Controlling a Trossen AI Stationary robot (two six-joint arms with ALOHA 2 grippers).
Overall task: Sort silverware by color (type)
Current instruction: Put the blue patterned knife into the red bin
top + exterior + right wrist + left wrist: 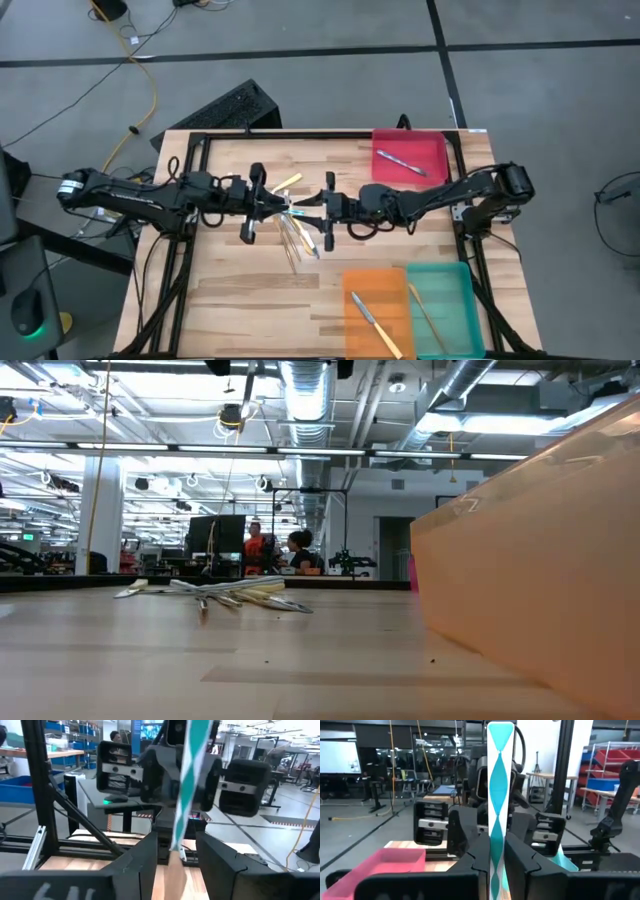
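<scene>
Blue-striped utensil (499, 795) upright, pinched in left gripper (499, 865), its fingers clamped narrow on it. Right gripper (175, 857) faces it, fingers apart either side, prob. for handover. Remaining silverware (296, 235) lies below both.

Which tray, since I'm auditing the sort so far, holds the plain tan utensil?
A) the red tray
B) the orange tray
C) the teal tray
C: in the high view the tan utensil lies inside the teal tray.
</scene>
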